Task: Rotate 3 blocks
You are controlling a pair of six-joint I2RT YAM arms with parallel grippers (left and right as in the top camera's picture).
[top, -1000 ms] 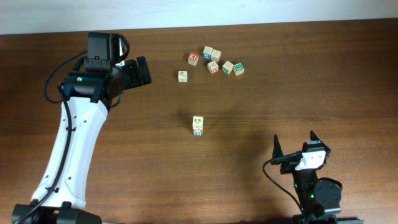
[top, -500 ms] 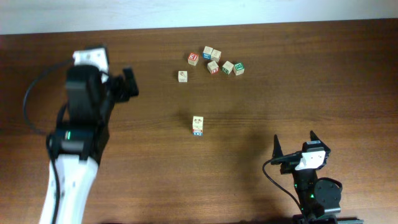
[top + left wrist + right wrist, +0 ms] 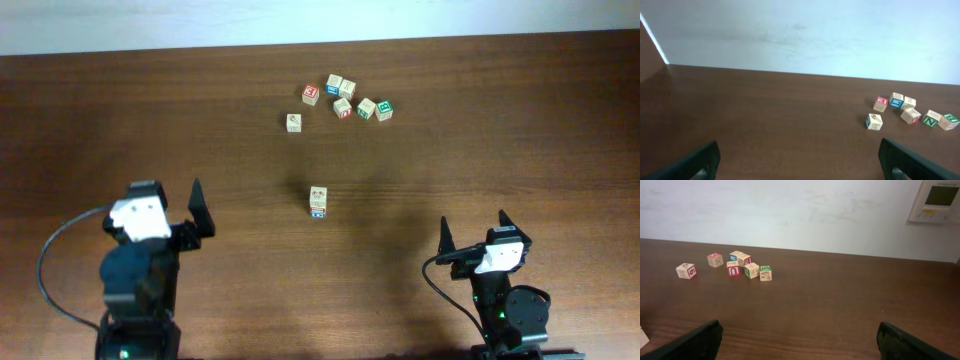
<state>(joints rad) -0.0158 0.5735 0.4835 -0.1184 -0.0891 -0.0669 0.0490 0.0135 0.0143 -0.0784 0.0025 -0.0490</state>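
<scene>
Both arms are raised at the near edge of the worktop [image 3: 560, 120], and both are released. The left end effector [image 3: 168, 192] and the right end effector [image 3: 474, 226] show wide-spread fingers with nothing between them in their own wrist views.

Every block lies ahead of both. A pair [image 3: 319, 201] of pale cubes, the nearer one blue-marked, sits ahead and to the right of the left end effector and ahead and to the left of the right one. It is roughly midway between them, so neither arm is clearly nearer. Its long axis runs straight away from the end effectors, not across them.

Farther ahead is the cluster [image 3: 346, 98], holding the blue block [image 3: 334, 84], a red-orange block [image 3: 343, 107] and the green cubes [image 3: 385, 110] on the right arm's side. A lone block [image 3: 294, 122] stands just apart on the left arm's side. Either arm would probably have to reach forward and inward, and the pair looks like the closer target.

From above it is unclear whether the pair is stacked or lying end to end. The left wrist view does not show it, and the right wrist view catches only a pale corner at its left edge, probably that pair. The letters are too small to read, so which three cubes are meant cannot be fixed.
</scene>
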